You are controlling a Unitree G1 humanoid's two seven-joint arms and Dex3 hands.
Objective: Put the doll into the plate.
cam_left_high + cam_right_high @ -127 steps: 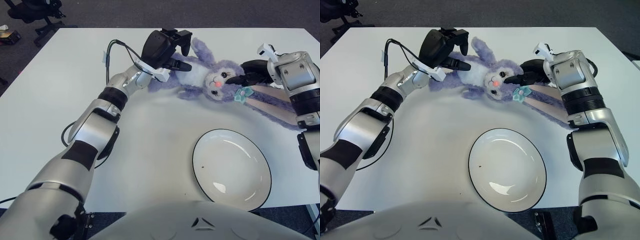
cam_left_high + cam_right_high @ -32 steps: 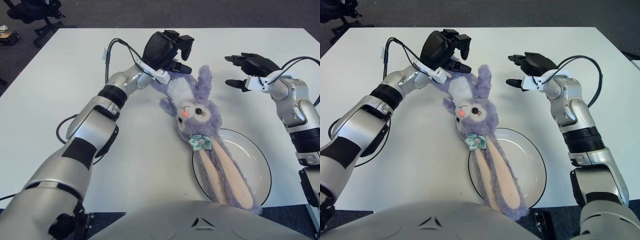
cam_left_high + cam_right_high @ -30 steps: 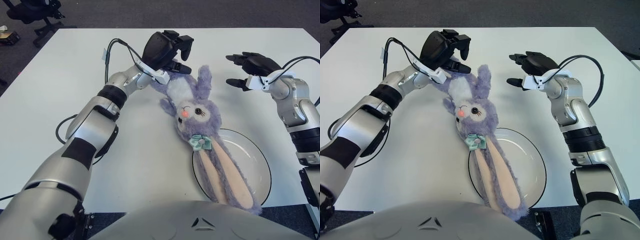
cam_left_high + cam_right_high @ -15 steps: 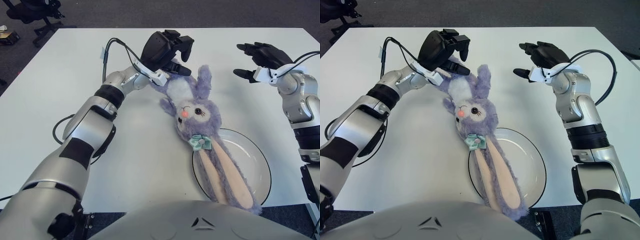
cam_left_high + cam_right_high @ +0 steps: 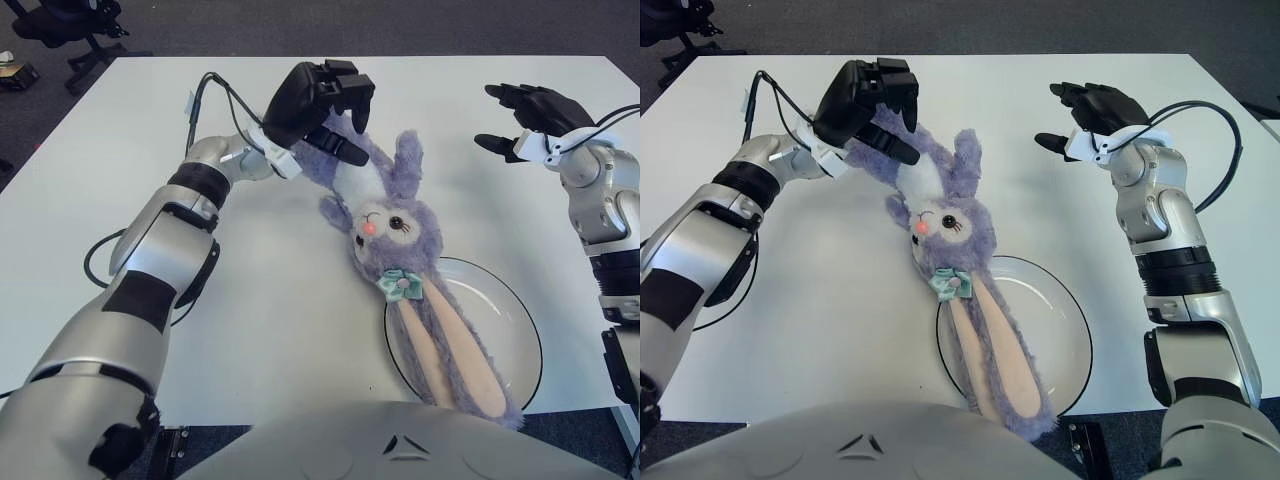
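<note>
The purple bunny doll (image 5: 385, 225) lies on its back on the white table, feet toward the far side. Its head is just beyond the plate's rim, and its long ears (image 5: 450, 355) stretch across the white, black-rimmed plate (image 5: 515, 330) and over its near rim. My left hand (image 5: 325, 110) hovers over the doll's far leg (image 5: 878, 135). The fingers are curled, and the leg shows between thumb and fingers without being clamped. My right hand (image 5: 522, 112) is raised at the far right, fingers spread, holding nothing and well away from the doll.
A black cable (image 5: 215, 85) loops along my left forearm. A dark office chair base (image 5: 70, 25) stands on the floor beyond the table's far left corner. My torso (image 5: 400, 445) covers the table's near edge.
The left hand has shifted left. The right hand has risen and moved right. The doll has turned to lie across the plate.
</note>
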